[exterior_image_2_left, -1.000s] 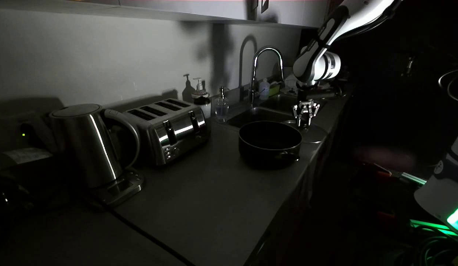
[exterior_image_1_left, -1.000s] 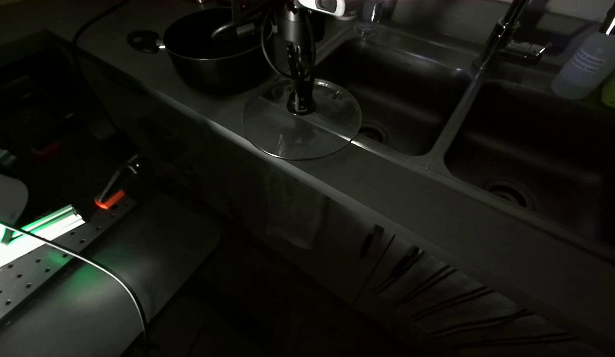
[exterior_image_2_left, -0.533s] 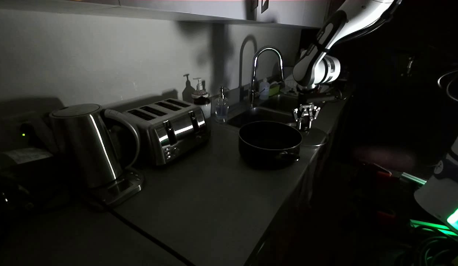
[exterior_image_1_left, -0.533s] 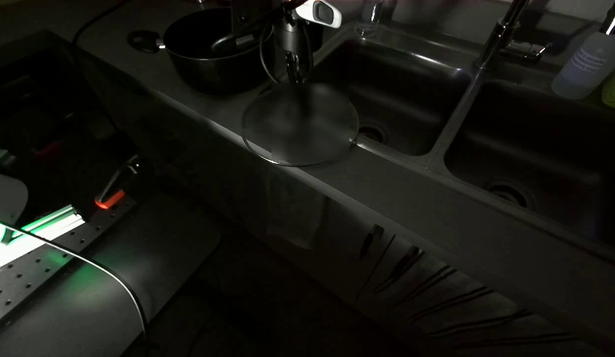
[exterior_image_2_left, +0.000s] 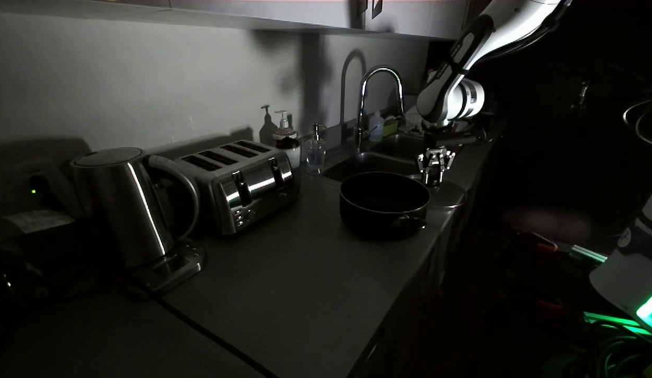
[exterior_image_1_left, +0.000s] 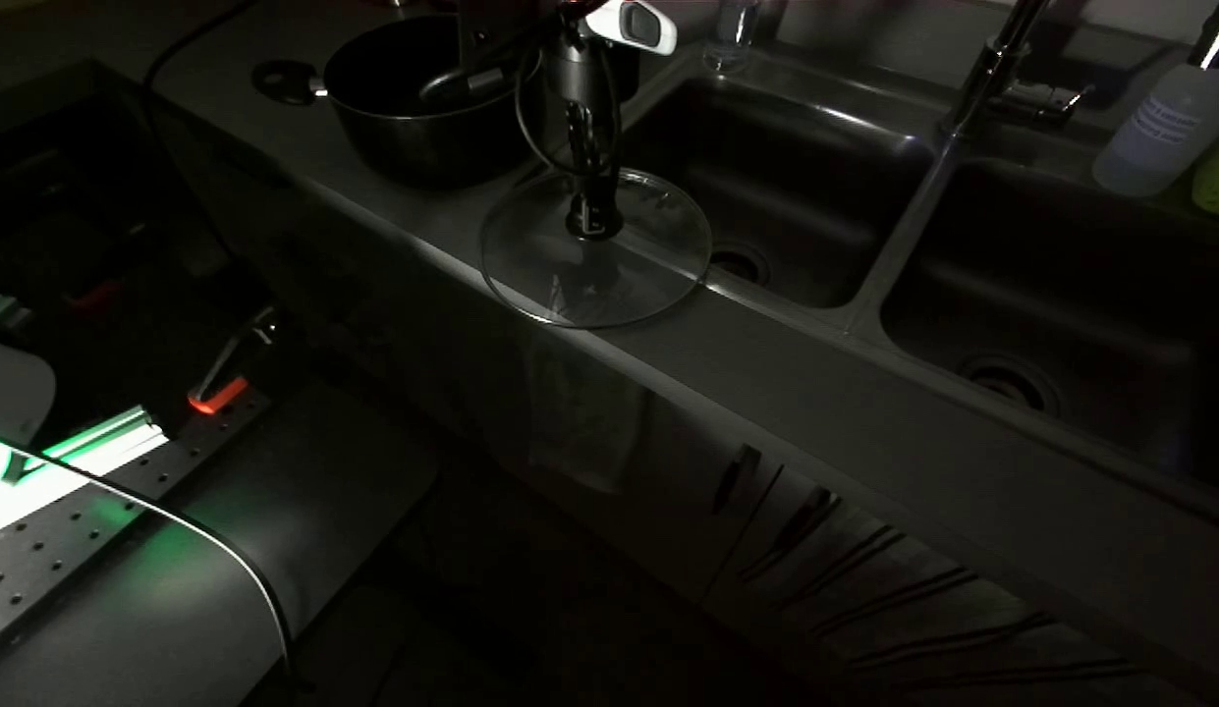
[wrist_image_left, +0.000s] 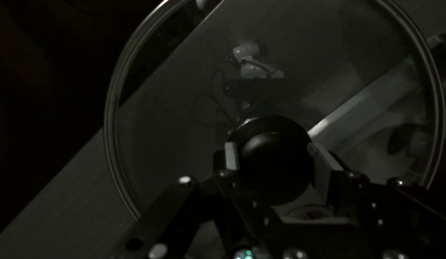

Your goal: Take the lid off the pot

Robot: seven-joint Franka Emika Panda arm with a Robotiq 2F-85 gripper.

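Directly under the gripper (wrist_image_left: 273,158), glass lid (exterior_image_1_left: 638,287), off the pot (exterior_image_1_left: 422,147) and just to its right in an exterior view. Pads (wrist_image_left: 231,156) snug to both sides of the dark knob (wrist_image_left: 275,176), parted by the knob's width only, lid in the grip. Spread over the counter strip (exterior_image_1_left: 776,373) between front edge and sink (exterior_image_1_left: 897,231), with rim (wrist_image_left: 110,108) past both in the wrist view; cannot tell whether resting there or slightly raised. Pot upright, open-topped, handle (exterior_image_1_left: 285,82) to the left, right side partly behind the arm (exterior_image_1_left: 581,79). In an exterior view, pot wall (exterior_image_2_left: 375,223) nearer than the lid and blocking its left part. Just right of the lid, steel sink with two basins, tap (exterior_image_1_left: 986,81) at its far side. Well apart at left, four-slot toaster (exterior_image_2_left: 260,184), then metal kettle (exterior_image_2_left: 118,210) on its base; pump bottle (exterior_image_2_left: 315,152) near the sink's corner. Writing: pale lines on a translucent bottle (exterior_image_1_left: 1159,133) to the right of the tap, too small to read; marks on the toaster's front, likewise; round emblem (exterior_image_2_left: 624,237) on the white robot base (exterior_image_2_left: 622,273) at far right, unreadable.
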